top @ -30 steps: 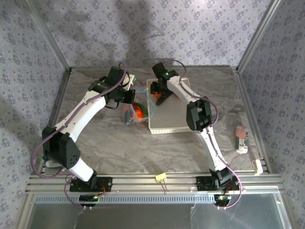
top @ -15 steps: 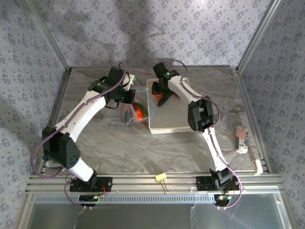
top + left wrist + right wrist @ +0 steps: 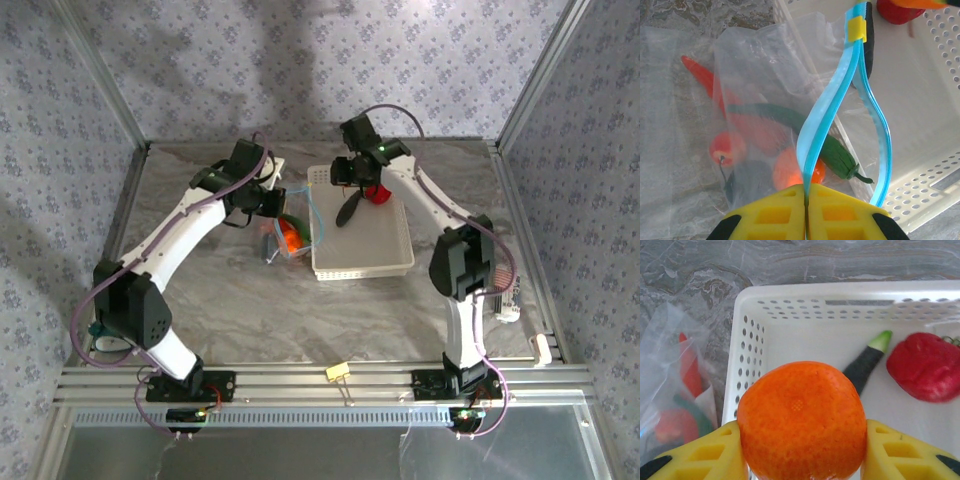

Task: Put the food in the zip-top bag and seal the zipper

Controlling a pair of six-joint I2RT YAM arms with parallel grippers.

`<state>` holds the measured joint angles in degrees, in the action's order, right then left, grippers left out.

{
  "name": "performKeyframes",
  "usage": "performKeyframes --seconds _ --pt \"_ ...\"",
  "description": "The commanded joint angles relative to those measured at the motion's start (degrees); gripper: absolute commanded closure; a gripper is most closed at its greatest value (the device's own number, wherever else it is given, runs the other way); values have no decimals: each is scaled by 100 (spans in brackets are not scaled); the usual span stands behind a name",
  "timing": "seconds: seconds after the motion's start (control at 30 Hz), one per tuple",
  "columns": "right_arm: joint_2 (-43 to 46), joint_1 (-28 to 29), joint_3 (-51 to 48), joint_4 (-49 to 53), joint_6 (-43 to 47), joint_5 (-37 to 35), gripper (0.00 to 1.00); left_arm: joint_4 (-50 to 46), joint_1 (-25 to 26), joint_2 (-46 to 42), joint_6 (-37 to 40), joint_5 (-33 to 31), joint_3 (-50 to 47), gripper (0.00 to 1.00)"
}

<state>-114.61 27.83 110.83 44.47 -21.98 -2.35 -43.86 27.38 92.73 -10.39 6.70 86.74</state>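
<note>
Left wrist view, then right wrist: bag pinched at its mouth, fruit gripped over the basket.
The left gripper (image 3: pixel 805 200) is clamped tight on the blue zipper (image 3: pixel 827 107), which loops open ahead of it. The clear bag (image 3: pixel 755 65) ahead holds a cucumber (image 3: pixel 835 155) and red and orange pieces. The right gripper (image 3: pixel 802 440) clasps a round orange fruit (image 3: pixel 801 425). Ahead is the white basket (image 3: pixel 747 355), holding a dark piece (image 3: pixel 865 365) and, at right, possibly a strawberry (image 3: pixel 927 367).

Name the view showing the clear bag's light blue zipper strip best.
Left wrist: the light blue zipper strip runs up the frame, sides parted, the left gripper pinching it. Top external gives a blue loop; right wrist, part of the clear plastic bag.
</note>
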Motion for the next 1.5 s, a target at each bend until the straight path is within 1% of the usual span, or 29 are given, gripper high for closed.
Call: performKeyframes --seconds 0.0,0.2,0.3,0.4,0.57,0.63,0.83,0.93,1.0,1.03,1.27,1.47 --pt "771 14 -643 -205 121 13 54 -56 -41 112 116 91 286 90" --pt "1866 393 -1599 -334 202 276 54 -88 -57 219 125 103 422 90" --pt "2188 661 -1910 -413 197 549 54 -87 -59 226 116 108 432 90" --pt "2281 946 -2110 -529 144 721 54 -97 -60 211 99 107 431 90" --pt "2034 1389 -2192 -887 -23 688 54 -88 -54 194 64 139 432 90" --pt "1797 1493 -2119 -940 -119 508 54 -95 -50 176 55 143 431 90" --pt "1123 1685 -1801 -931 -266 290 53 -112 -56 81 72 138 372 90" --pt "881 1745 -1668 -901 -298 271 51 -94 -57 54 73 131 338 90" --pt "794 1781 -1611 -881 -313 254 47 -95 -56 44 73 133 318 90" --pt "757 1787 -1584 -870 -308 231 47 -88 -53 44 77 143 315 90" --pt "593 1775 -1364 -609 -281 140 41 -79 -54 19 81 150 275 90" --pt "647 1737 -1370 -585 -305 108 36 -78 -56 -12 90 151 265 90"
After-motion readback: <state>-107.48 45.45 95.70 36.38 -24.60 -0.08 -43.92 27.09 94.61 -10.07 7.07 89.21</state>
